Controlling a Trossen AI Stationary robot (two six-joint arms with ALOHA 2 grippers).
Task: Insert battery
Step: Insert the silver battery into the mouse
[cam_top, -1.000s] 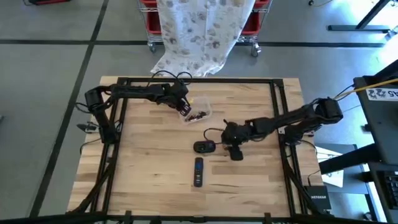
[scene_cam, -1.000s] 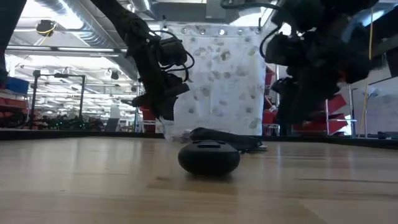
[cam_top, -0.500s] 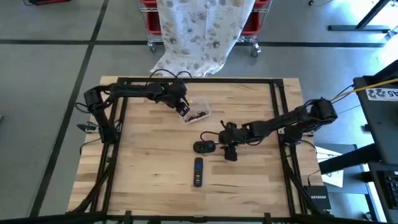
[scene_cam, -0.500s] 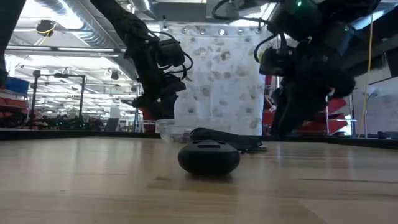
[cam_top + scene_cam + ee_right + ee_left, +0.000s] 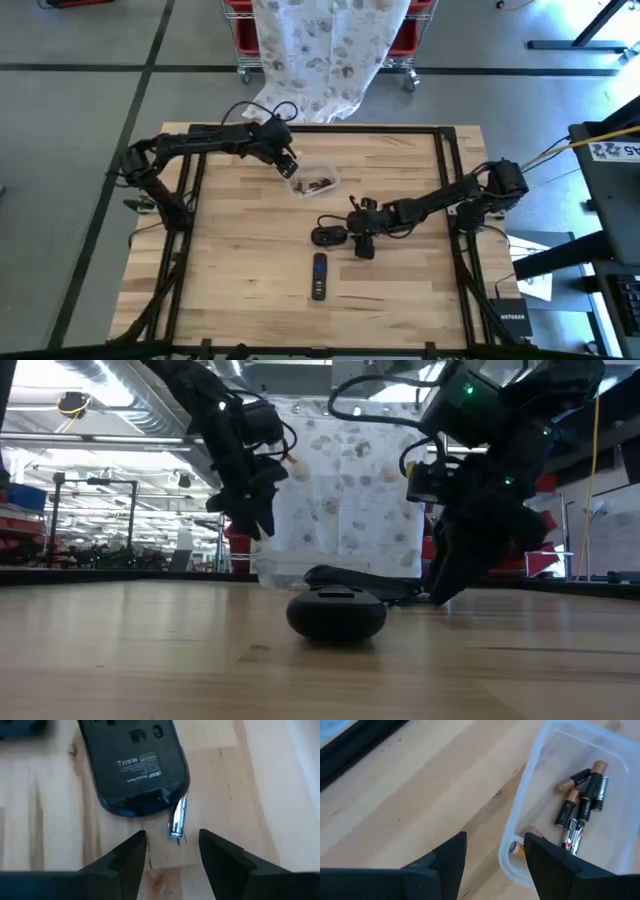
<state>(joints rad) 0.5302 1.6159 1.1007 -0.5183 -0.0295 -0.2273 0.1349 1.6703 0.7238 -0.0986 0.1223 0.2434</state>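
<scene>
My right gripper (image 5: pixel 170 851) open, frame bottom, above silver-ended battery (image 5: pixel 178 818) touching upturned black plastic mouse (image 5: pixel 132 762). Descend straight, straddle battery, avoid nudging mouse. Left gripper (image 5: pixel 495 852) open over clear battery tub (image 5: pixel 540 780), waiting.

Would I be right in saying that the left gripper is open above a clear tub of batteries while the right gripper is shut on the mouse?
Not quite: the right gripper is open and holds nothing. In the right wrist view its fingers stand apart beside the upside-down mouse, with a battery lying loose at the mouse's edge. The rest holds: the left gripper is open above the clear tub of batteries.
</scene>
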